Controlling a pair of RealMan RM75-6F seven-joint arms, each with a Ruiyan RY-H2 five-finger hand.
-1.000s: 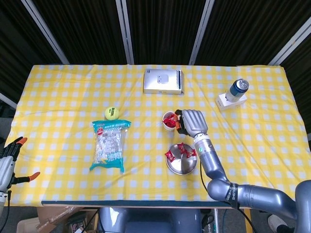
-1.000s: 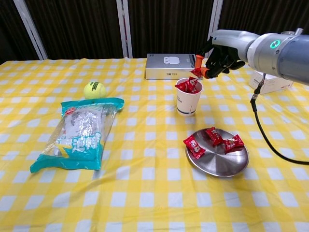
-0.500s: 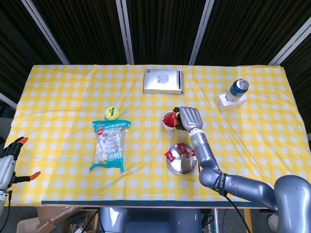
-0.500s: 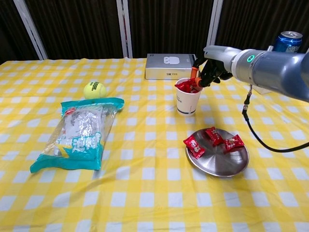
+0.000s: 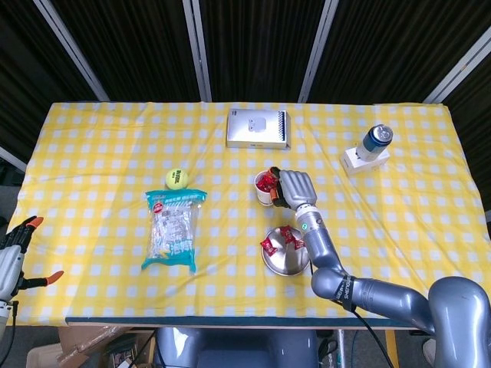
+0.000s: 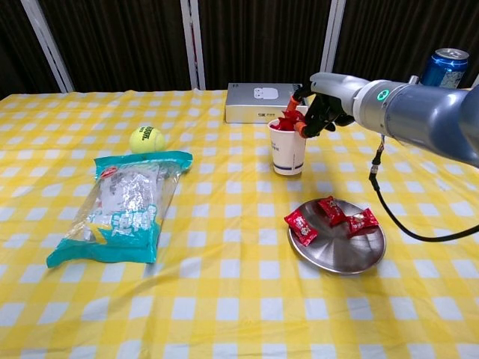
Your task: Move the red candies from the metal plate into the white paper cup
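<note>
Apparently right hand point(image 6: 320, 114) fingers point(image 6: 301, 128) touch white paper cup point(image 6: 287, 149) rim.

Head view high above, looking down, chest view low, nearer, both sharing table point(image 5: 92, 153).

Glossy silver-grey right arm point(image 6: 419, 112) — green indicator light, thin black cable, dark-fingered orange-tipped right hand point(image 6: 318, 111), grey orange-tipped left hand point(image 5: 11, 257).

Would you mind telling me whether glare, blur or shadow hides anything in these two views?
Chest view: sharp and evenly lit, with soft sheen on the metal plate and the snack bag, and a faint shadow under the white paper cup. Head view: equally clear, though the red candies appear small.
</note>
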